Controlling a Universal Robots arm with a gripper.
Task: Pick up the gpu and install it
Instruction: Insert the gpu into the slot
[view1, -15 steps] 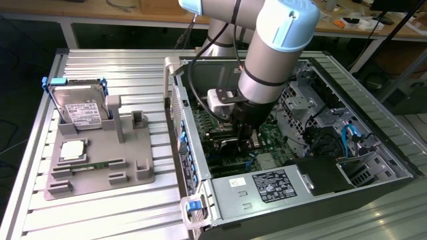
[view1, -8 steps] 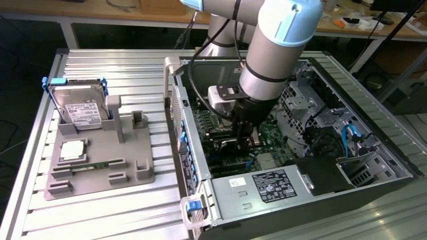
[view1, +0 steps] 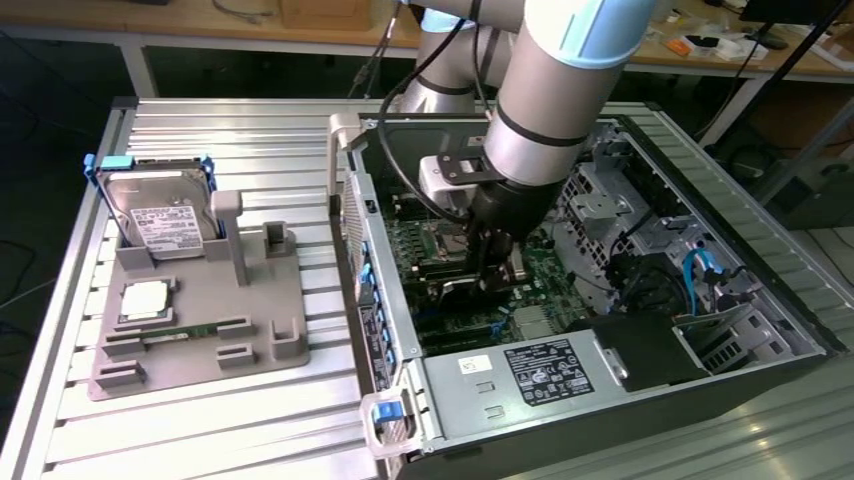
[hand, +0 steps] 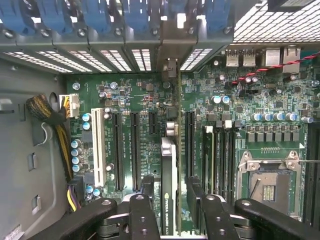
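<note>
Clearly the end effector (hand: 169, 200) clamps the gpu (hand: 169, 165) edge-on over the motherboard (hand: 135, 115); stiff, light, fragile, best held by its edges

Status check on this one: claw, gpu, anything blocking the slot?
Claw inside the open case, shut on the gpu. Card held edge-on over the motherboard, between the expansion slots. No obstruction seen beside the card.
</note>
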